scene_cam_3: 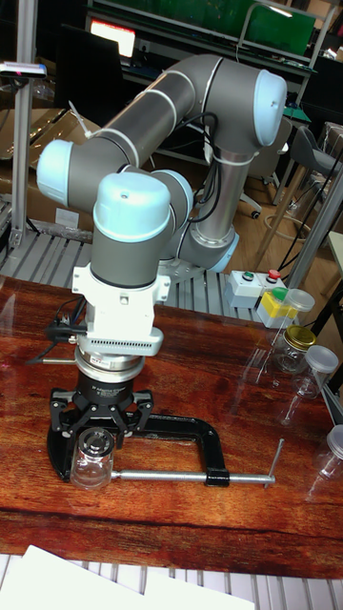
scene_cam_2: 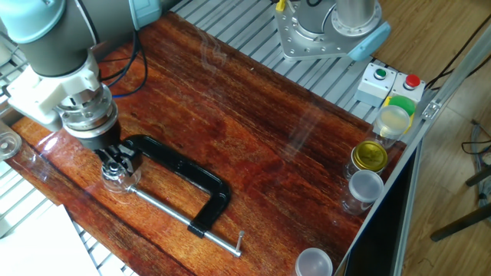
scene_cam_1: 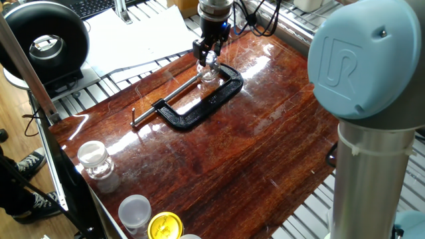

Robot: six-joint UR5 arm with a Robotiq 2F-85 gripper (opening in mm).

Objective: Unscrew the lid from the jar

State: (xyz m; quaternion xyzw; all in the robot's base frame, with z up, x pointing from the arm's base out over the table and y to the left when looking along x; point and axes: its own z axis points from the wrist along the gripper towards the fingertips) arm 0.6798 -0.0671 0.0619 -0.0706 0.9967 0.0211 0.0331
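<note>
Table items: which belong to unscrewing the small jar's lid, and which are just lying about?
In the job:
- the jar
- its lid
- the hand, around the lid
- black C-clamp, which looks to pin the jar

Lying about:
- larger clear jar
- white cup
- yellow lid
- button box

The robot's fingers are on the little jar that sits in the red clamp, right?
Not quite: the clamp is black, not red, as one fixed view shows. The rest holds: the gripper has its fingers around the little jar, which sits in that clamp.
</note>
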